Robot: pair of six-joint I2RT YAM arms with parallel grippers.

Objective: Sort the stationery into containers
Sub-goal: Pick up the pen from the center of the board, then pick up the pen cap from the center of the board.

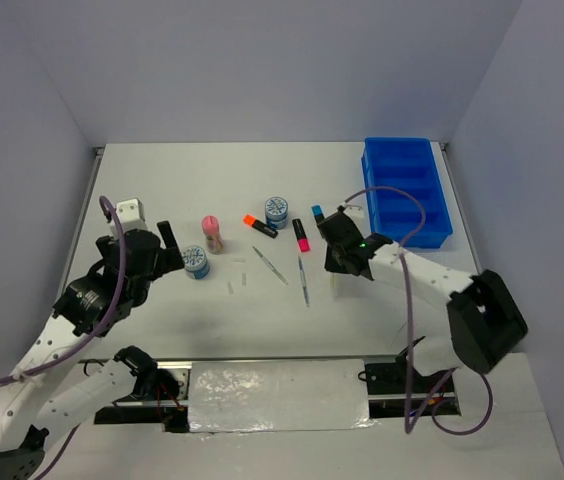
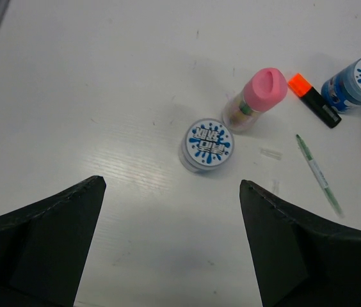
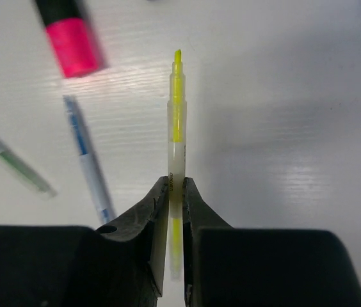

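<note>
A yellow pen [image 3: 176, 121] is pinched between the right fingers [image 3: 157, 217] near the middle of the worktop [image 1: 162, 190], beside a pink highlighter [image 3: 72, 38]; the tray [image 1: 408, 190] sits in the far right corner. The left fingers [image 2: 46, 236] are spread near a tub [image 2: 208, 143], toward the left edge.

Bare table [image 1: 162, 180] far and left; middle blocked by pink bottle [image 1: 211, 232], near tub [image 1: 196, 262], far tub [image 1: 276, 210], highlighters [image 1: 259, 226], pens [image 1: 270, 265]; with cable [image 1: 402, 192] looped over blue tray [image 1: 440, 190].
</note>
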